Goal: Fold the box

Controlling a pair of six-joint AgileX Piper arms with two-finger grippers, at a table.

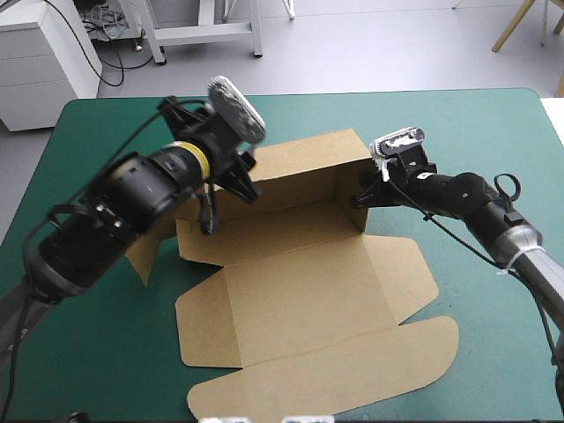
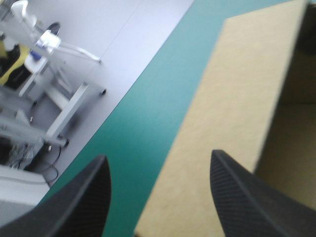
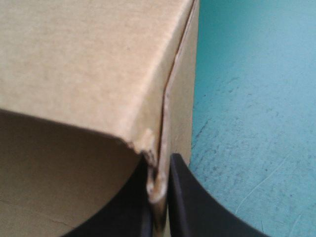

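The right gripper (image 3: 159, 197) is clamped on the brown box (image 3: 84, 64). Its two black fingers are pressed together over the thin edge of board at a raised corner. In the high view this gripper (image 1: 361, 198) holds the far right corner, where the far wall meets the right end wall.

The left gripper (image 2: 158, 155) has its fingers well apart and nothing between them. A pale panel of the box (image 2: 232, 98) lies ahead of it, reaching under one finger. Whether that finger touches the board cannot be told. In the high view the left gripper (image 1: 225, 198) hangs over the box's left end, and its arm hides that corner.

The box (image 1: 300, 300) lies at the middle of the table (image 1: 476, 141). Its far wall and right end wall stand up. The lid and rounded flaps lie flat toward the near edge, and a side flap juts out to the left. Bare teal-green cover surrounds it.
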